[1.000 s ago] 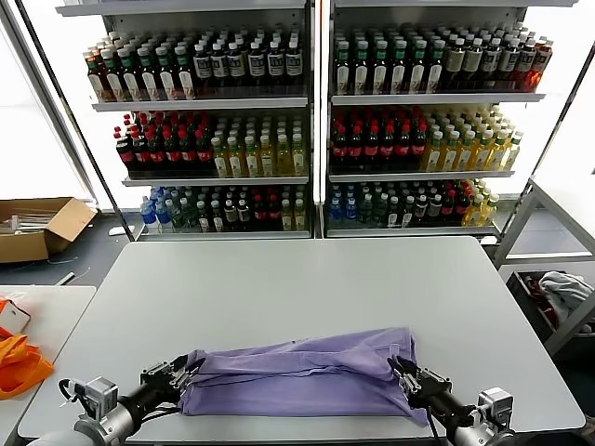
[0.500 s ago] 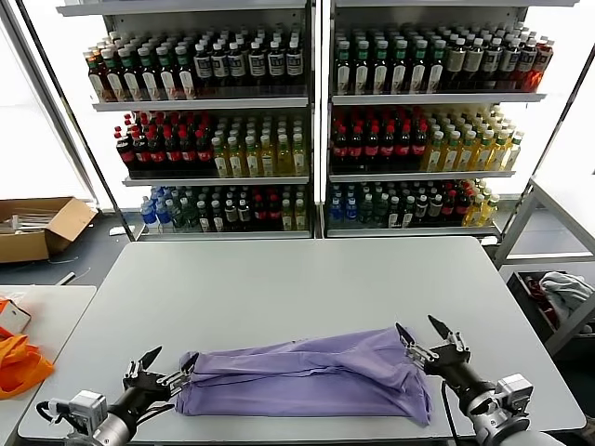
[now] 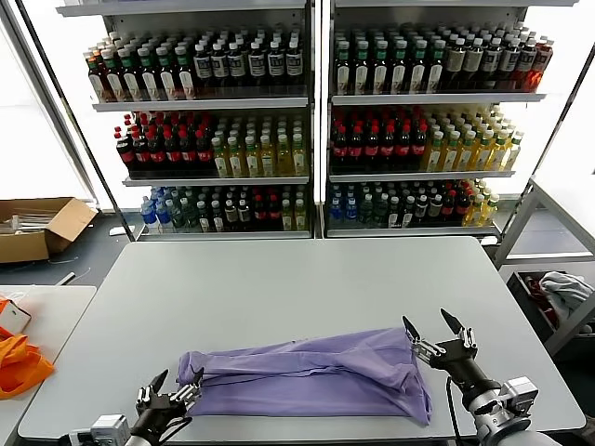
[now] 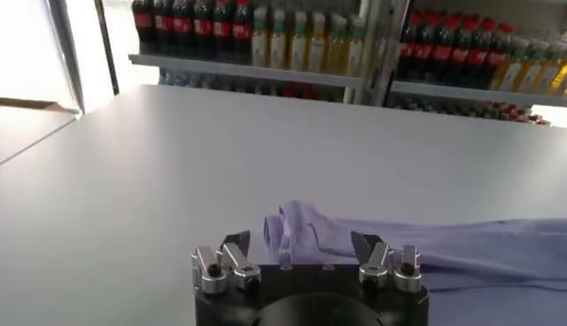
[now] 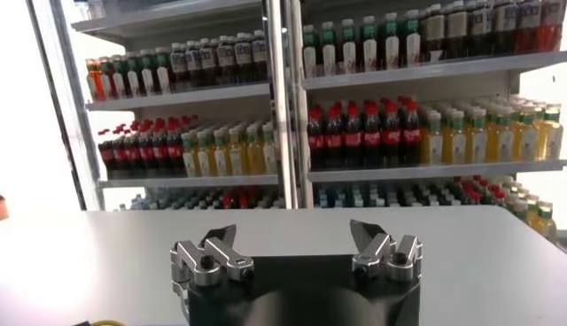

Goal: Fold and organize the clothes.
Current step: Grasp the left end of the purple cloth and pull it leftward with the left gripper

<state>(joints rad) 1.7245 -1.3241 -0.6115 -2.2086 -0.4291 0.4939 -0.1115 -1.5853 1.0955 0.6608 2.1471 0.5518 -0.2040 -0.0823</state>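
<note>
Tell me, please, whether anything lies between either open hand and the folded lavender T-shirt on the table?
Nothing visible does. The left hand sits open just off the T-shirt's left end, and the right hand hangs open beside its right end, with only bare table in each gap. Neither touches the fabric.

We see a light purple T-shirt of thin soft cloth (image 3: 307, 376) on a pale grey flat table top (image 3: 279, 288); it is plain purple with no print showing. Our two grippers, the left gripper (image 3: 173, 388) and the right gripper (image 3: 435, 331), are black and silver metal. The tall white shelves (image 3: 316, 102) hold rows of bottles with red, yellow, green, blue and dark colours. A brown cardboard box (image 3: 37, 228) sits on the floor. A bright orange cloth (image 3: 19, 364), maybe a bag, lies at one side.
</note>
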